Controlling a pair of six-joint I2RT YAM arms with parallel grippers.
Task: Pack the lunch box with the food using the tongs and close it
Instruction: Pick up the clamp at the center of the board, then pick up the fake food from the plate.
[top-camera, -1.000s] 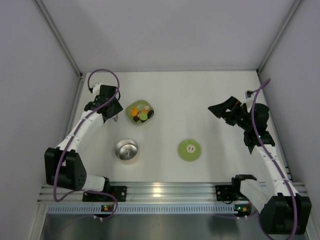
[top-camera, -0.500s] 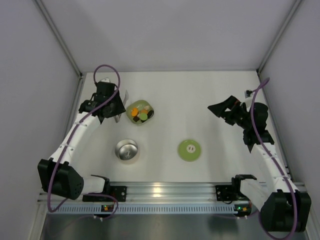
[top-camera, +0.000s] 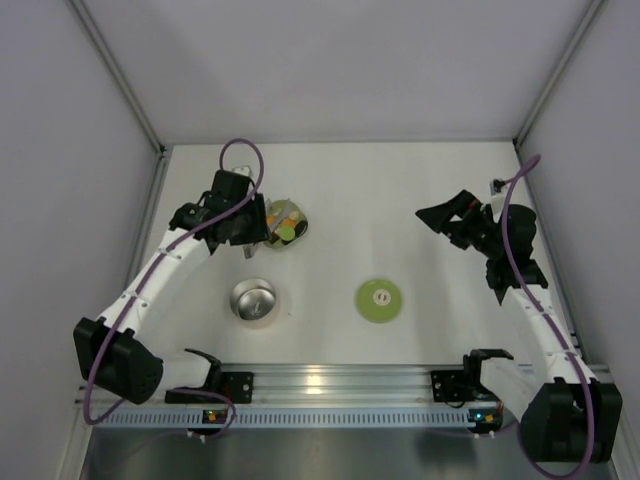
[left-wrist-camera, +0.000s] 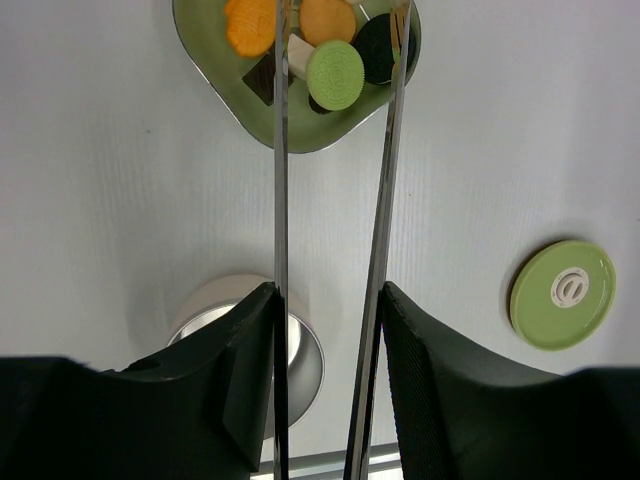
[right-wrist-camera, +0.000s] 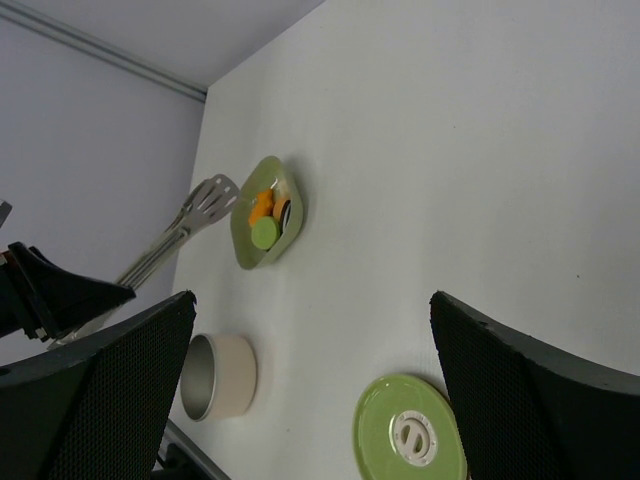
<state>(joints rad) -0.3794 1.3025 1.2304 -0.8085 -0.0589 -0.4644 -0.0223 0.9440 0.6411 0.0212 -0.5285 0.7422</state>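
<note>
My left gripper (top-camera: 246, 220) (left-wrist-camera: 328, 290) is shut on the slim metal tongs (left-wrist-camera: 281, 180) (right-wrist-camera: 190, 225). The tongs' two arms stand apart and reach out over the pale green dish (left-wrist-camera: 300, 135) (top-camera: 296, 232), either side of a green round piece. The food (left-wrist-camera: 335, 73) (right-wrist-camera: 264, 222), orange, dark and green pieces, lies in that dish. The steel lunch box (top-camera: 254, 300) (left-wrist-camera: 303, 360) (right-wrist-camera: 220, 378) stands open and empty, nearer the arms. Its green lid (top-camera: 380, 300) (left-wrist-camera: 562, 293) (right-wrist-camera: 410, 432) lies flat to its right. My right gripper (top-camera: 440, 212) (right-wrist-camera: 312, 296) hangs open and empty, far right.
Grey walls close in the white table on the left, back and right. A metal rail (top-camera: 330, 385) with both arm bases runs along the near edge. The left arm's purple cable (top-camera: 245, 150) loops above its wrist.
The left arm has swung right with the tongs, from beside the dish to over it, its jaws closing a little. The right arm has stayed still.
</note>
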